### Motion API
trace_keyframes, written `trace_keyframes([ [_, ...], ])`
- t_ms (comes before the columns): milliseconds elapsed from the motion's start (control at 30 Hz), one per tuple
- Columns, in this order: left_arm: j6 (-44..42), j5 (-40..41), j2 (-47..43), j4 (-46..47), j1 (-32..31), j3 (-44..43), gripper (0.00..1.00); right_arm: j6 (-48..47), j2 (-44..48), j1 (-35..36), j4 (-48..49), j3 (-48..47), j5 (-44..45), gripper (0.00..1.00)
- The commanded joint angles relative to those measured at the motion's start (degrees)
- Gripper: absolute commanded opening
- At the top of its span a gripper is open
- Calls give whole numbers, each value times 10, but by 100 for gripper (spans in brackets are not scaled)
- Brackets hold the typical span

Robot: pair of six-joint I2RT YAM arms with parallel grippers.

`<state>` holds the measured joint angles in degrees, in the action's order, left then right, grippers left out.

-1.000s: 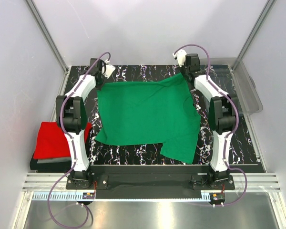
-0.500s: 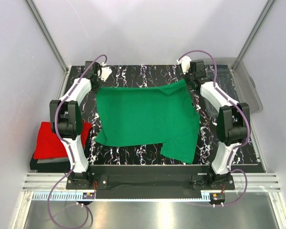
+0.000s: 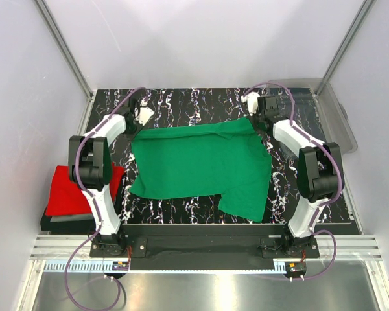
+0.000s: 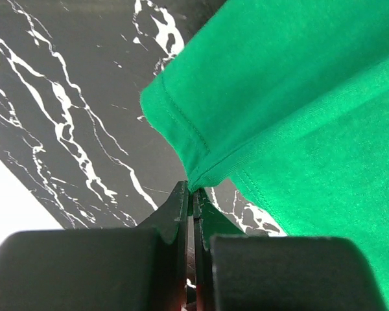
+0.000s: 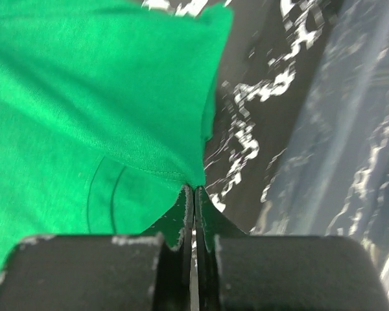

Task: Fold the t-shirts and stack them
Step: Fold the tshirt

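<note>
The bright green t-shirt (image 3: 198,165) lies spread on the black marbled table, its far edge lifted and folding toward the near side. My left gripper (image 3: 137,124) is shut on the shirt's far left corner (image 4: 181,139). My right gripper (image 3: 255,122) is shut on the far right corner (image 5: 181,123). A folded red t-shirt (image 3: 68,188) lies on a folded grey one (image 3: 71,219) at the left, on the table's front corner.
A clear plastic bin (image 3: 334,120) stands at the back right and also shows blurred in the right wrist view (image 5: 350,129). The black marbled table (image 3: 194,103) is bare behind the shirt. Grey walls close the cell in.
Both grippers have pulled the shirt's far edge toward the near side, so the far edge now lies lower in the top view and the cloth is shorter front to back.
</note>
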<state>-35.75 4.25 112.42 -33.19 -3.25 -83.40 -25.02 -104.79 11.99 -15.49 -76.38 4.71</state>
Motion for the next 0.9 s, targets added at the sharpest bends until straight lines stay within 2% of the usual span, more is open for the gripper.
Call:
trace_keyframes([
  [0,2,-7,-38,15,4,12,0,16,28,5,-1,12,-14,0],
  [300,5,-8,-47,11,4,50,0,30,28,7,-8,21,-19,0],
  [867,2,-2,-46,11,4,39,0,73,67,7,-67,-29,-45,0],
])
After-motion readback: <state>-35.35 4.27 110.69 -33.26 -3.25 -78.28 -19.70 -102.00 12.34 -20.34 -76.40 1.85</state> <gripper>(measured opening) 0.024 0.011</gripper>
